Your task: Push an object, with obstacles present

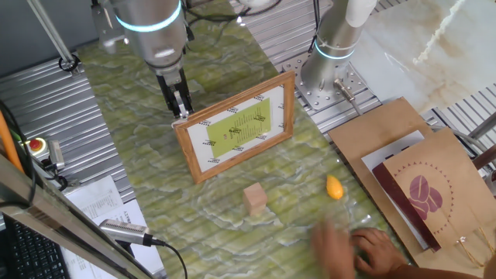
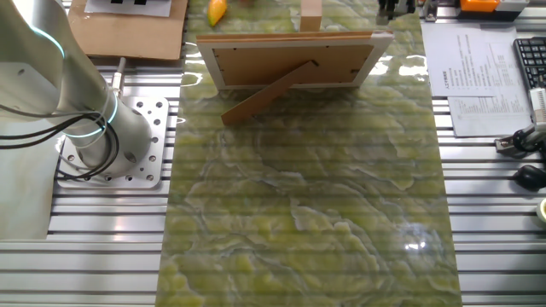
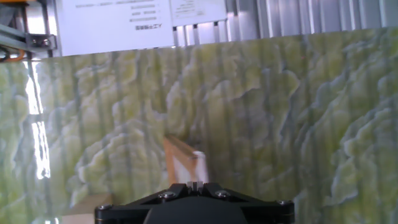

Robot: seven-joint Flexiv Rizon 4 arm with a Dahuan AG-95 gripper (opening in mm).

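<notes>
Gripper [image 1: 180,108]: hangs high at the picture frame's [image 1: 236,128] back upper corner; jaws look nearly together and hold nothing, though the view is poor.
Block [image 1: 255,198]: on the table [image 1: 139,147], in front of the frame, well apart from the gripper.
Between them: the standing frame.
Teardrop piece [image 1: 334,187]: near the block.
Hand [image 1: 364,246]: a person's, at the table edge.

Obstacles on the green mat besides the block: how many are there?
2. The picture frame stands propped mid-mat, by the gripper. The orange-yellow teardrop piece lies right of the wooden block.
</notes>
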